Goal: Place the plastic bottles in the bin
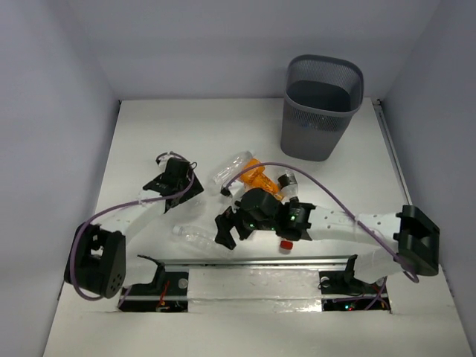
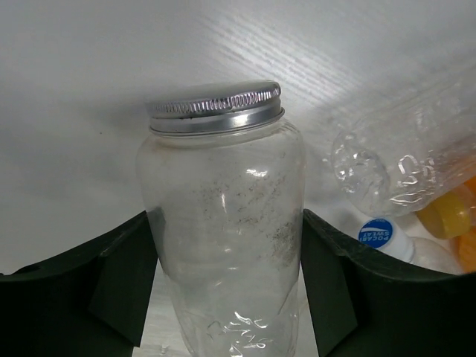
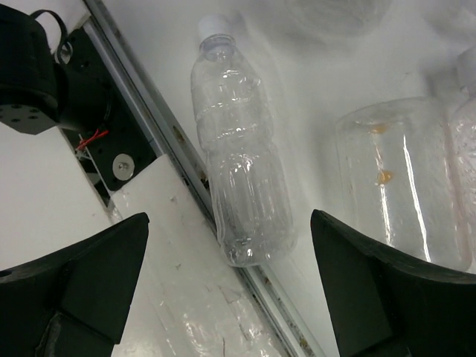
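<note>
Seemingly the left fingers [image 2: 119, 290] clasp a silver-capped bottle [image 2: 223, 223], while the bent right arm's fingers [image 3: 97, 282] gape wide

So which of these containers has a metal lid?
The clear jar held in the left pincer: only it has a ribbed silver screw lid. The bottle beside it has a blue plastic cap.
</note>
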Robot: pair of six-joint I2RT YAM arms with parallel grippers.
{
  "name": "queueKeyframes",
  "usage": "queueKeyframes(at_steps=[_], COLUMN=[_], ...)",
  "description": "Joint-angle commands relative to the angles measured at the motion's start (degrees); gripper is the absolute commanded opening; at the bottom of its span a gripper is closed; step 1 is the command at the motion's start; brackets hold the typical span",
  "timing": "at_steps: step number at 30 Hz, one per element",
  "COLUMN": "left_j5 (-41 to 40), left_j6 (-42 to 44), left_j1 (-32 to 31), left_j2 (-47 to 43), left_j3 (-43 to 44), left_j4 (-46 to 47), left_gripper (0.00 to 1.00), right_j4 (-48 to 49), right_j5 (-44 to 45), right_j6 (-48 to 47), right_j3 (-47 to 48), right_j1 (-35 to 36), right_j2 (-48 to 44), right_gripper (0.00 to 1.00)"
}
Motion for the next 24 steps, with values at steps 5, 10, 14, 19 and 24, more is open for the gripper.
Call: queueKeyframes(at_steps=[5, 10, 14, 19, 24], left_j5=[-5.60, -8.95, -11.14, -12.56, -11.16], left_j6=[1.09, 3.99, 7.41, 9.52, 9.97], left_j1=[1.97, 4.34, 5.58, 6.10, 6.10], left_j2=[-10.44, -19.75, -24.59, -26.62, -27.76], left_j3=[3.30, 8.93, 16.29, 24.04, 30.54], left_j4=[-1.27, -4.09, -5.67, -6.03, -4.80], left_gripper=[0.50, 0.50, 0.51, 0.52, 0.52], right_j4=[-0.17, -0.62, -2.20, -4.13, -6.51], right_j5=[1.04, 1.04, 3.41, 3.32, 2.53], right_j6=[-6.19, -7.43, -8.31, -9.10, -9.72], right_j3=[8.29, 11.63, 16.28, 20.85, 25.08], right_j1=[1.03, 1.03, 1.03, 2.08, 3.22], right_j2=[8.79, 13.37, 18.90, 24.87, 30.33], right_gripper=[0.95, 0.95, 0.95, 0.95, 0.95])
